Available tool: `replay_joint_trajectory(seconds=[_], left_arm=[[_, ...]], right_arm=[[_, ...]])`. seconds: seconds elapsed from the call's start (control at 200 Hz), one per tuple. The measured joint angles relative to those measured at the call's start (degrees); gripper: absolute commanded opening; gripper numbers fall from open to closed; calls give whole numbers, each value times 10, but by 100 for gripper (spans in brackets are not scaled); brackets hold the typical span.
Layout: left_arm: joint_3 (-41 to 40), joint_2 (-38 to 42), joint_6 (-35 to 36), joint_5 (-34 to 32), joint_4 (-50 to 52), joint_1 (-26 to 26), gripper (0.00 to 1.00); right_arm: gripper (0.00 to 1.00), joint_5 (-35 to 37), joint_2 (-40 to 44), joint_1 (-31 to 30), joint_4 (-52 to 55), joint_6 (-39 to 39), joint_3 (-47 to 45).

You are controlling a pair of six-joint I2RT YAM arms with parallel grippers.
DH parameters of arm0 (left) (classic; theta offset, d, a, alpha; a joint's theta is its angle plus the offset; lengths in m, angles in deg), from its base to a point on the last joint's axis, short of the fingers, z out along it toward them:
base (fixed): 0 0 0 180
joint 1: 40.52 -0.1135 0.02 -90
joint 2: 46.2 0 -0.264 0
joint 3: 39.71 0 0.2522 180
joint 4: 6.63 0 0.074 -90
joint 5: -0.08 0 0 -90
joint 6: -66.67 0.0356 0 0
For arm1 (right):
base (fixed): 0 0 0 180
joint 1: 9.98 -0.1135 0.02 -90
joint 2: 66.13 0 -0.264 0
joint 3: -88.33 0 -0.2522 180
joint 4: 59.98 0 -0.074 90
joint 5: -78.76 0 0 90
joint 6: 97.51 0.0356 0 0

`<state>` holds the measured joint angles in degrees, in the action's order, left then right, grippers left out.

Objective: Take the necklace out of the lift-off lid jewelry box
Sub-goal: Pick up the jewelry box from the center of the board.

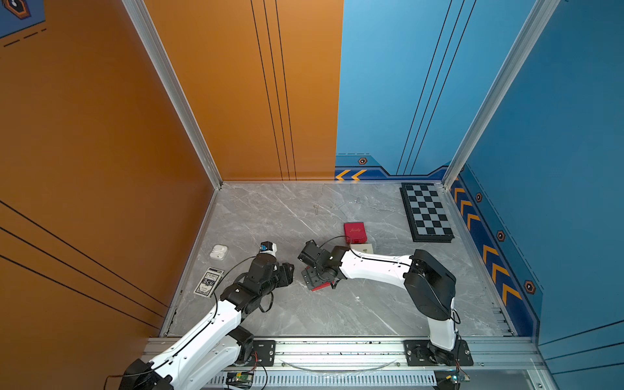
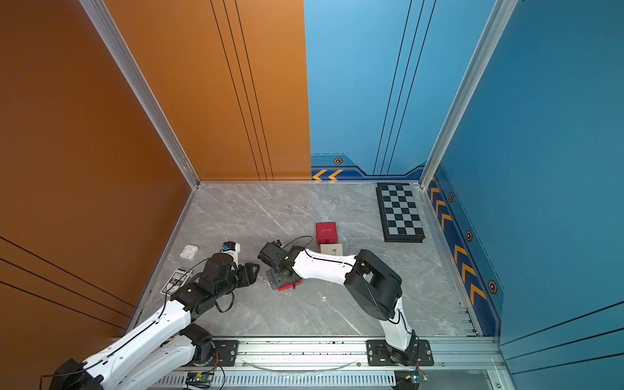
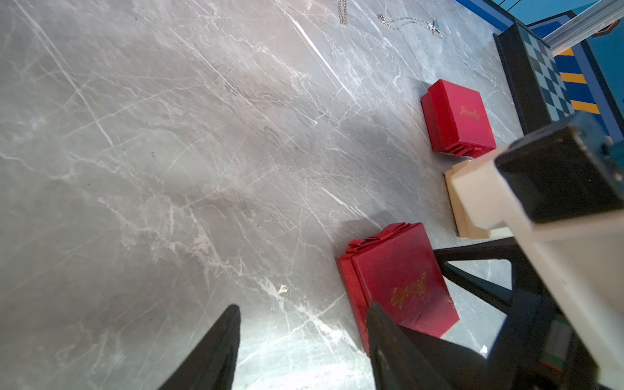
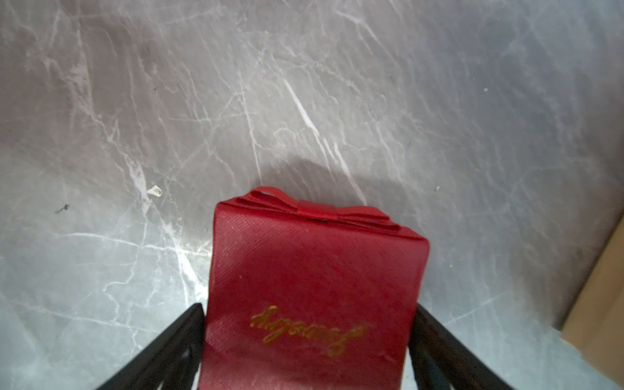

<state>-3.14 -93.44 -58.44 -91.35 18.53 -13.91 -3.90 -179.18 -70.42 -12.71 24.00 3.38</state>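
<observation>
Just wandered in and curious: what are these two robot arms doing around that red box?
The right pincer straddles a red jewelry box, hugging both sides; whether it's squeezing yet is unclear. The lid is on, so no necklace has come out of it. The left pincer hangs open and empty near the box. A second red box sits farther back, and thin chains lie loose on the table.

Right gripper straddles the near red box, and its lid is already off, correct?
No: the lid is still on. The right wrist view shows the right gripper straddling the closed near red box.
</observation>
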Motion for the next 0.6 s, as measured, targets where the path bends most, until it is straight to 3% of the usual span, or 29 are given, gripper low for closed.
replay_joint_trajectory(seconds=[0.601], left_arm=[[-3,0,4,7,-13,0,65]], right_arm=[[84,-12,0,5,2,-4,2]])
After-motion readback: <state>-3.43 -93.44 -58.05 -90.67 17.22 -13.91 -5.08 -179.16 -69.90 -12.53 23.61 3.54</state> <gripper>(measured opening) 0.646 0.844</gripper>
